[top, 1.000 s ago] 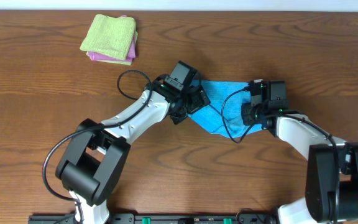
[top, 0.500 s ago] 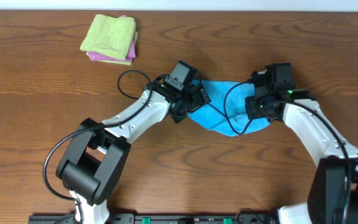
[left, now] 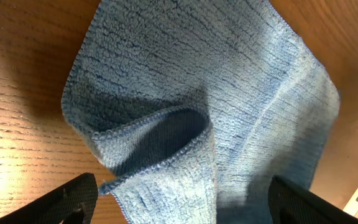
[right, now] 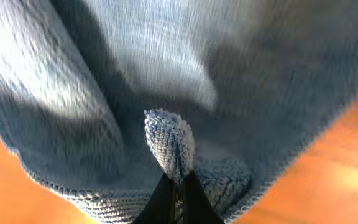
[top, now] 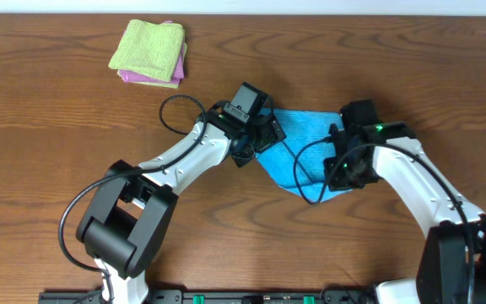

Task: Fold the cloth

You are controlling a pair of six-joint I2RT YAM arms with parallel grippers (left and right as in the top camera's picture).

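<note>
Green cloth [top: 148,46] is stacked on a pink cloth [top: 133,78] near the table's [top: 57,127] far-left corner. My left gripper [top: 266,135] hangs wide open over the left end of the blue cloth [top: 306,135], which is bunched mid-table. My right gripper [right: 178,199] is pinched tight on a fold of it.

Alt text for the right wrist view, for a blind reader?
The right gripper is shut on a pinched edge of the blue cloth, which fills most of the frame. The wooden table shows at the lower corners.
</note>
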